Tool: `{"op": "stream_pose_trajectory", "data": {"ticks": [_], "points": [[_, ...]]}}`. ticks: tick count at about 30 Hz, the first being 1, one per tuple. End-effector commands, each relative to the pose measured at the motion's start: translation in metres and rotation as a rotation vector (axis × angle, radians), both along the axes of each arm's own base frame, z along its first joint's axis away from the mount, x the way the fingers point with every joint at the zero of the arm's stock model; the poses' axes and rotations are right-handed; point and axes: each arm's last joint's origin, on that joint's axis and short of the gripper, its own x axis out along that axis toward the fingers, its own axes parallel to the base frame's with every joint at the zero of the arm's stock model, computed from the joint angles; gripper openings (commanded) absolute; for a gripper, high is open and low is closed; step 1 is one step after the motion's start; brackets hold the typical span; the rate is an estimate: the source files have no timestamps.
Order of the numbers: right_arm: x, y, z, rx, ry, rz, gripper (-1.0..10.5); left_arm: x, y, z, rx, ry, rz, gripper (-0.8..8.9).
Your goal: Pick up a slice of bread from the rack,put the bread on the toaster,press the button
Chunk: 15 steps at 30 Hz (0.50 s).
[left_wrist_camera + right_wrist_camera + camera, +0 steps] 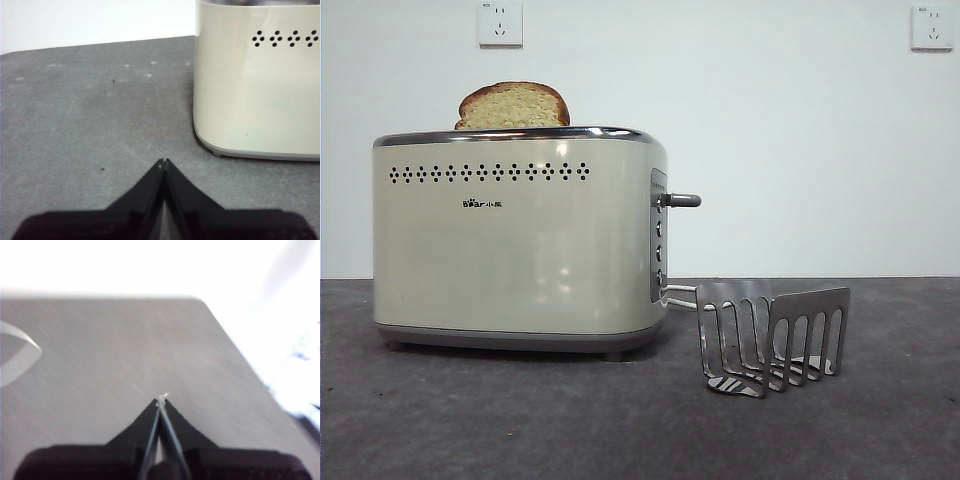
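Observation:
The slice of bread [513,105] stands in the top of the cream toaster [520,240], its rounded brown crust sticking up above the chrome rim. The grey lever button [682,200] juts out high on the toaster's narrow side panel. The steel rack [772,335] stands empty on the table beside that panel. My left gripper [163,162] is shut and empty, low over the table near the toaster's corner [255,85]. My right gripper [162,399] is shut and empty over bare table; its view is blurred. Neither gripper shows in the front view.
The dark grey table [520,420] runs to a white wall with two sockets [500,24]. A curved pale edge [20,347] shows at the side of the right wrist view. The table's edge [235,345] runs close beside the right gripper.

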Motion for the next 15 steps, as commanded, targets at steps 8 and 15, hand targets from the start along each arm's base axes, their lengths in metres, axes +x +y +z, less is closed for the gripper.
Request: {"op": "stream_pose_trajectory", "data": {"ticks": [8, 15], "points": [[0.016, 0.003, -0.147, 0.136, -0.363, 0.326, 0.0, 0.000, 0.000, -0.003, 0.008, 0.009, -0.005, -0.03], [0.020, -0.007, -0.191, 0.120, -0.222, 0.204, 0.0, 0.001, 0.000, -0.003, 0.008, 0.007, -0.005, -0.03]]}}
